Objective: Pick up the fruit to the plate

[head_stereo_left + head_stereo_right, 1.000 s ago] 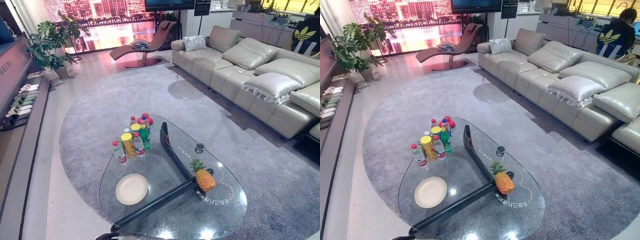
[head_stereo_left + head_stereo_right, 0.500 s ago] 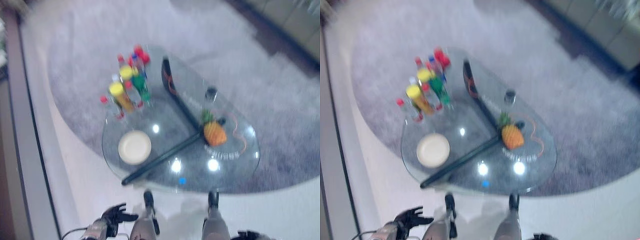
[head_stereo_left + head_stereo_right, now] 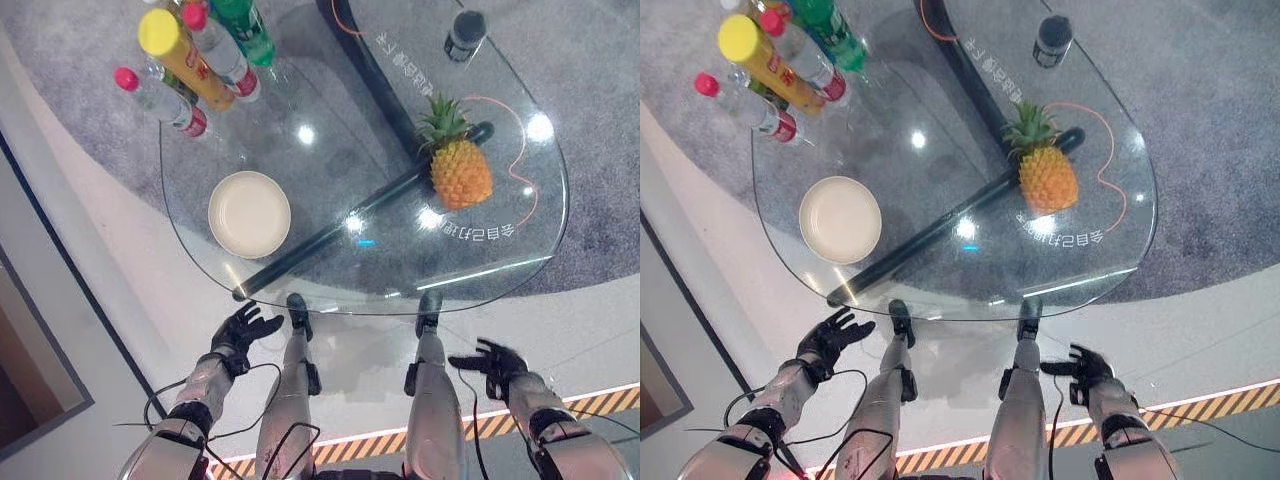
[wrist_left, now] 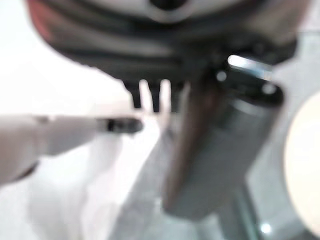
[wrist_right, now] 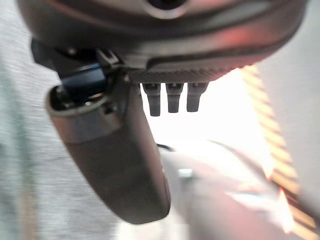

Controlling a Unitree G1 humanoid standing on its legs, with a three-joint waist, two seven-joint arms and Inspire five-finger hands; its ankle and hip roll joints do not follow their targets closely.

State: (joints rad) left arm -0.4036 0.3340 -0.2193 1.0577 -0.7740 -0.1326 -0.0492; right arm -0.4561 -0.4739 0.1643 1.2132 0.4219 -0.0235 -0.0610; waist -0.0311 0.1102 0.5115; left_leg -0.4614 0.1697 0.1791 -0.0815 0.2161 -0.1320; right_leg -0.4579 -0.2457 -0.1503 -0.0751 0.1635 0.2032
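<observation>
Pineapple (image 3: 461,172) stands apart from plate (image 3: 249,213); each robot hand hangs released.

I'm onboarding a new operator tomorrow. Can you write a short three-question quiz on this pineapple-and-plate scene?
1. True or false: the pineapple already lies on the plate.
2. Multiple choice: the left hand and the right hand are (A) both open, below the near edge of the glass table; (B) both shut on bottles; (C) one holding the plate.
3. Fill in: the bottles stand at the table's far ____ side, as the robot sees it.

Key: 1 false, it stands on the glass apart from the plate; 2 A; 3 left.
</observation>
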